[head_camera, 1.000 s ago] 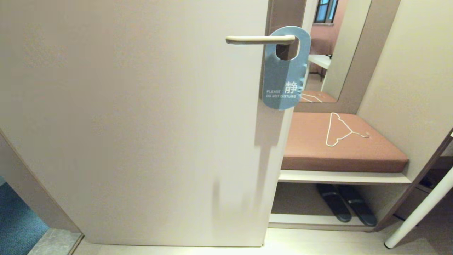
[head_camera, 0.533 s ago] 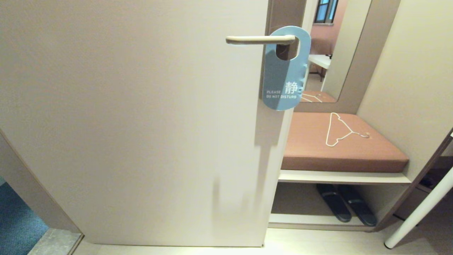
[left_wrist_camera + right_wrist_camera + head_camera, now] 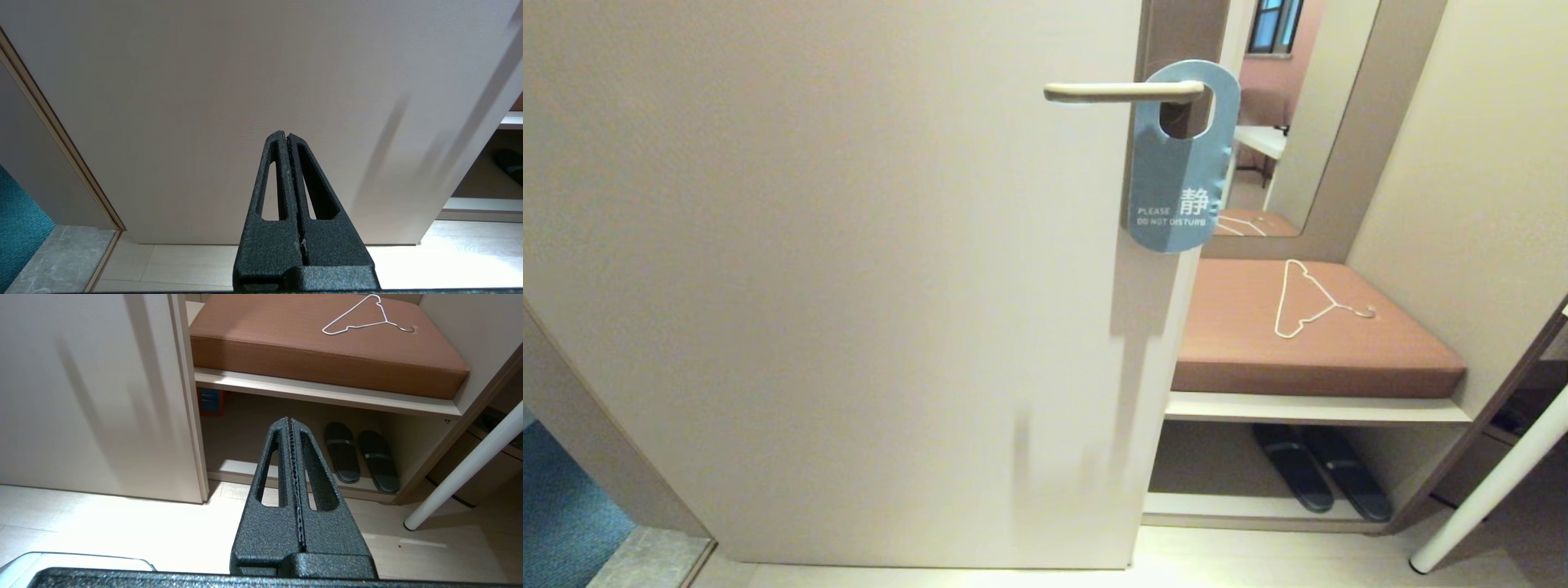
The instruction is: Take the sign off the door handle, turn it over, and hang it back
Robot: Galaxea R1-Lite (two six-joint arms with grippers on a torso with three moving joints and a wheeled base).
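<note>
The sign (image 3: pixel 1176 184), a blue card reading "PLEASE DO NOT DISTURB", hangs by its oval hole from the door handle (image 3: pixel 1123 91), a beige horizontal lever near the right edge of the door. Neither arm shows in the head view. My left gripper (image 3: pixel 285 134) is shut and empty, facing the lower part of the door. My right gripper (image 3: pixel 289 419) is shut and empty too, well above the floor, pointing toward the shelf under the bench.
To the right of the door (image 3: pixel 833 286) is a brown cushioned bench (image 3: pixel 1307 343) with a white wire clothes hanger (image 3: pixel 1307 298) lying on it. Dark slippers (image 3: pixel 1319 474) sit on the shelf below. A white slanted leg (image 3: pixel 1494 482) stands at far right.
The sign swings slightly on the handle between frames; its lower end has shifted a little. Nothing else has moved.
</note>
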